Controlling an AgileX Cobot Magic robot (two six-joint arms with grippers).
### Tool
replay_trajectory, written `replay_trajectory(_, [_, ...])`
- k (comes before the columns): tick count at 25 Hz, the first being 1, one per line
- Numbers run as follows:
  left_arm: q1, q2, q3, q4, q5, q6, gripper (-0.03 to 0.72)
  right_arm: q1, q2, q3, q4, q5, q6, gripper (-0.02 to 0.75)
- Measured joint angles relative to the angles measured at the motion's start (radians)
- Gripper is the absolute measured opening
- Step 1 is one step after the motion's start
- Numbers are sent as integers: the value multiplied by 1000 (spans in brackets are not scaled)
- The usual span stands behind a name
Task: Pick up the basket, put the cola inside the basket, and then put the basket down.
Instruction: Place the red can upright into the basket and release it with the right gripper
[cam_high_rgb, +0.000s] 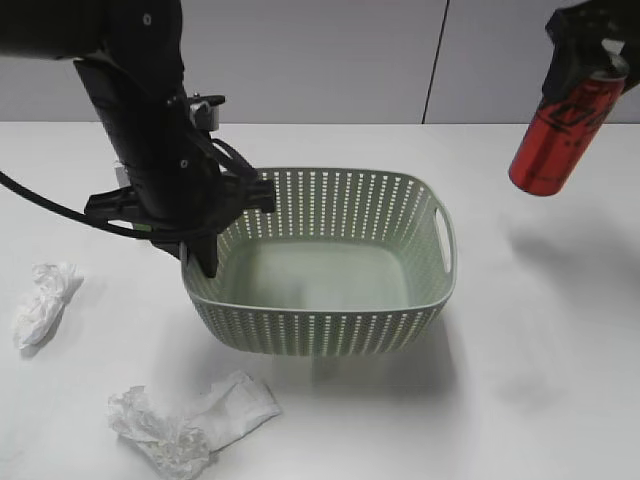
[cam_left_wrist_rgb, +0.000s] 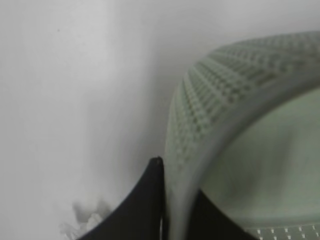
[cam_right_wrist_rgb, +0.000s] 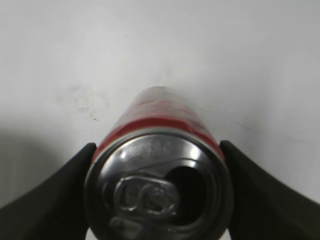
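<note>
The right hand (cam_right_wrist_rgb: 158, 200) is closed on the cola (cam_high_rgb: 561, 133), one dark finger (cam_right_wrist_rgb: 55, 192) pressed to each side of the can just under its silver top. The can hangs clear of the white surface (cam_high_rgb: 560, 330). Its long axis is tilted: the top, with pull tab and open mouth, sits up in the hand, and the base points down and toward the basket side. From the wrist view the can runs straight away from the hand, base farthest off.

The left hand (cam_high_rgb: 205, 258) is clamped on the basket (cam_high_rgb: 330, 265) at the rim of its near short wall, one finger (cam_left_wrist_rgb: 137, 205) outside the slotted wall and the other inside. The basket stretches away from this hand toward the cola, its long axis running between the two hands, mouth upward, with the far oval handle hole on the wall nearest the can. A shadow lies below it; whether it touches the surface I cannot tell.

Outward from the left hand, away from the basket, lie a crumpled white paper (cam_high_rgb: 42, 305) and a second crumpled paper (cam_high_rgb: 190, 420) nearer the camera.
</note>
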Motion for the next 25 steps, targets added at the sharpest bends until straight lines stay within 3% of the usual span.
replay_trajectory(6, [0,46,0,0,-28,0,-4,53,-174,0,92,34,-17,512])
replay_trajectory(14, [0,46,0,0,-41,0,-4,347,-232,0,97,47,-7,511])
replay_trajectory(17, [0,46,0,-2,-36,0,-4,419,-192,5,76,49,15,511])
replay_trajectory(20, [1,46,0,-3,-19,0,-4,459,-140,46,58,25,36,511])
replay_trajectory(25, [1,46,0,-3,-9,0,-4,486,-114,211,54,-152,44,512])
